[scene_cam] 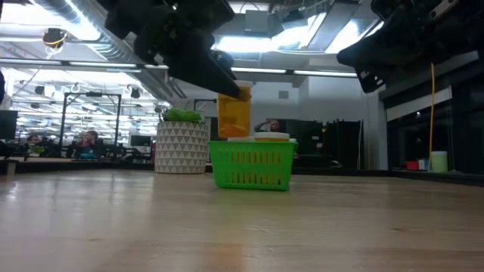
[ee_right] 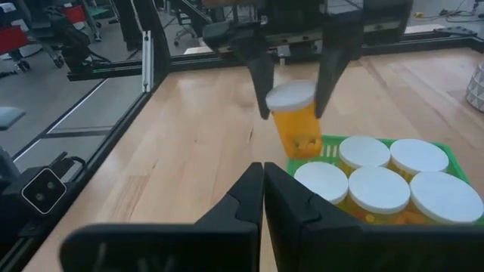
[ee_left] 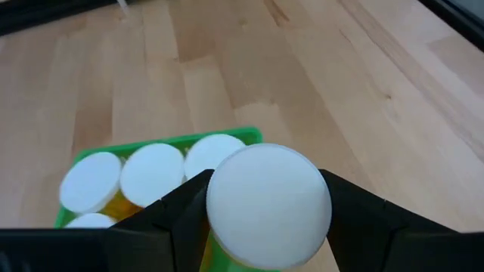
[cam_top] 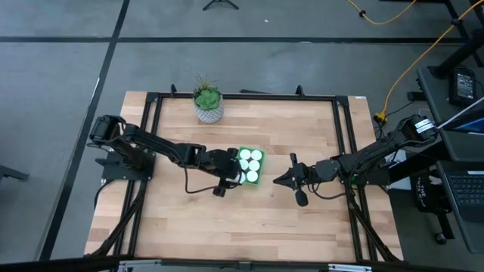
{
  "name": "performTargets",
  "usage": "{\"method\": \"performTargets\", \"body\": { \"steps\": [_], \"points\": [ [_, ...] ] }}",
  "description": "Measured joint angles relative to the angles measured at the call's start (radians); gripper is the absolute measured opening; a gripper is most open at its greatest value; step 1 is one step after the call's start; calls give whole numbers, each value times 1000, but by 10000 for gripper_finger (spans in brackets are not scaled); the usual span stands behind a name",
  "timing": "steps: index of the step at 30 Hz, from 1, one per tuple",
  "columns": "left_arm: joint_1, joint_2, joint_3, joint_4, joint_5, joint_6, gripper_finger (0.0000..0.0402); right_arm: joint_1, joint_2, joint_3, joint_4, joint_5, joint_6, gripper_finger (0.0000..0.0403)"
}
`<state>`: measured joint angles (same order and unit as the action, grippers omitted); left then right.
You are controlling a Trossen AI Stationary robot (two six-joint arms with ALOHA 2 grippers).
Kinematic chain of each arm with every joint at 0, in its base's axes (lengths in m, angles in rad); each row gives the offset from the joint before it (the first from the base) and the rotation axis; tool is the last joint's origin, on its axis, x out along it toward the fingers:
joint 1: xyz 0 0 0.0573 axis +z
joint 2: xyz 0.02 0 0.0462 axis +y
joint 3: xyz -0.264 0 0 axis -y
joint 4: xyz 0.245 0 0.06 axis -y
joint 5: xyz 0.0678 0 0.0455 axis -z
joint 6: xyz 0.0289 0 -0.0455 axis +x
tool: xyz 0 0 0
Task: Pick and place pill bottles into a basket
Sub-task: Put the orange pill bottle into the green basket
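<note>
Gripping the last pill bottle (cam_top: pixel 234 171) by its cap, our left gripper (cam_top: pixel 229 169) hangs at the green basket's (cam_top: pixel 258 180) edge from above. Low down, we see that bottle lifted over the rim. Our left wrist shows white caps (ee_left: pixel 154 172) already inside. Our right gripper (ee_right: pixel 262 198), fingers closed and empty, waits nearby: five bottles in, one left.

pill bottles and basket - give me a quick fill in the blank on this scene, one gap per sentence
1. The left gripper holds one pill bottle by its ____ cap.
2. The held bottle hangs over the edge of the ____ basket.
3. The bottles in the basket number ____.
4. The right gripper waits beside the basket with its fingers ____.

Missing words: white; green; five; shut
</note>
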<state>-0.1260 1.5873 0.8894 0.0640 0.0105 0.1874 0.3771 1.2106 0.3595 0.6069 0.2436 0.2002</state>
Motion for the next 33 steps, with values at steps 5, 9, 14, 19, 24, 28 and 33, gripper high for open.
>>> {"method": "performTargets", "body": {
  "steps": [5, 9, 14, 19, 24, 28, 33],
  "points": [
    [14, 1, 0, 14, -1, 2, 216, 0, 0, 0, -10, 0, 4, 17],
    [23, 1, 0, 15, 14, 2, 216, 0, 0, 0, -10, 0, 4, 17],
    [25, 4, 0, 14, 15, 2, 216, 1, 0, 0, -9, 0, 5, 17],
    [26, 13, 0, 15, 16, 8, 216, 1, 0, 0, -9, 0, 5, 17],
    [29, 28, 1, 19, 17, 12, 216, 0, 0, 0, -9, 0, 7, 17],
    [35, 34, 1, 20, 17, 14, 216, 0, 0, 0, -9, 0, 8, 17],
    [41, 37, 0, 16, 18, 17, 216, 0, 0, 0, -9, 0, 5, 17]
  ]
}}
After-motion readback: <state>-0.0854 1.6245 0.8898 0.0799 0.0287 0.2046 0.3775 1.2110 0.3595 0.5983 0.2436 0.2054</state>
